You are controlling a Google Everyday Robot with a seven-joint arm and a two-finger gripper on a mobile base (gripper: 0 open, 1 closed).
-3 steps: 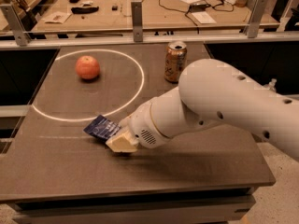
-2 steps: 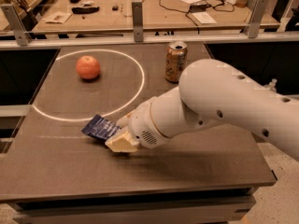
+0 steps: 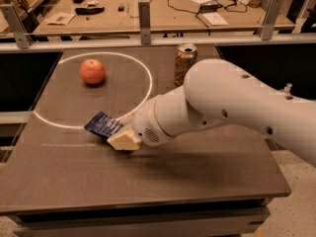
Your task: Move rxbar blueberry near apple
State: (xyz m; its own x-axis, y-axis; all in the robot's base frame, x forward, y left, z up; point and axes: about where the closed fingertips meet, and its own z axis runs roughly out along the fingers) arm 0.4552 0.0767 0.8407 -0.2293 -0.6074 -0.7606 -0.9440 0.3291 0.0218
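The gripper (image 3: 121, 138), low over the table (image 3: 74, 181), clamps one end of the rxbar blueberry (image 3: 102, 125) (dark navy wrapper, faint pale print), well apart from the apple (image 3: 92, 71).

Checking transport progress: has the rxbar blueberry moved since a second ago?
Yes. The rxbar blueberry, in the gripper over the table's near half, shifted slightly toward the apple, its corner now reaching the white ring.

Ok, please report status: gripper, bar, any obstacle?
Gripper shut on rxbar blueberry, low over table front. Apple apart, inside white circle. Nothing between them; drink can stands aside.
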